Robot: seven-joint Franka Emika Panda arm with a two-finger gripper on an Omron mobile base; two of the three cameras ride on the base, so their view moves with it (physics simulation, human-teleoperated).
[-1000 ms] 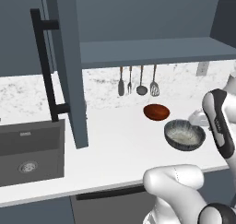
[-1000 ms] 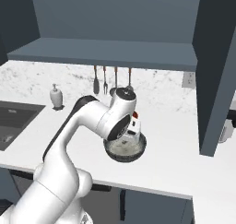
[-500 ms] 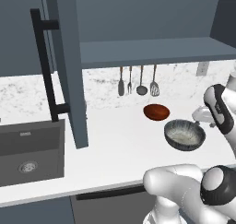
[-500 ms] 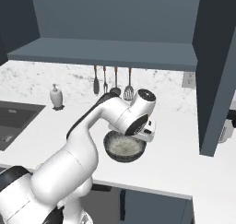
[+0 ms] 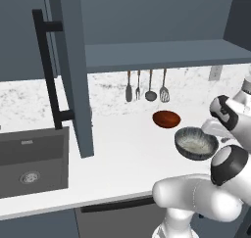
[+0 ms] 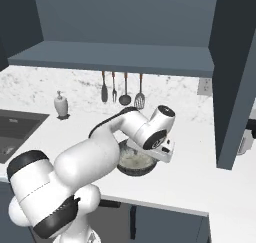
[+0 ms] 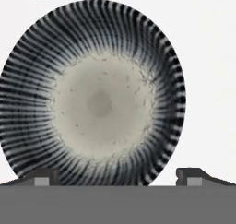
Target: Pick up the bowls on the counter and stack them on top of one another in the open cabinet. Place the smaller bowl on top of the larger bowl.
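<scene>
The larger bowl (image 7: pixel 92 98), dark grey and streaked with a pale speckled inside, sits on the white counter (image 5: pixel 122 154) straight below my hand. My gripper (image 7: pixel 115 178) is open, its two fingertips (image 7: pixel 42 177) wide apart over the bowl's near rim, with nothing between them. From the base, the larger bowl (image 5: pixel 196 143) lies right of centre with the hand at its right edge; from the other side my gripper (image 6: pixel 162 155) partly covers the larger bowl (image 6: pixel 131 162). The smaller bowl (image 5: pixel 166 118), glossy reddish-brown, rests just behind it, apart. The cabinet shelf (image 5: pixel 162 53) hangs above.
The cabinet's open door (image 5: pixel 68 70) with its black bar handle (image 5: pixel 46 70) juts out over the counter left of the bowls. A dark sink (image 5: pixel 29 158) lies far left. Utensils (image 5: pixel 147 87) hang on the back wall. A soap dispenser (image 6: pixel 61 105) stands by the sink.
My hand has swung to the right and a little lower over the larger bowl's edge, jaws staying open. Both bowls lie where they were.
</scene>
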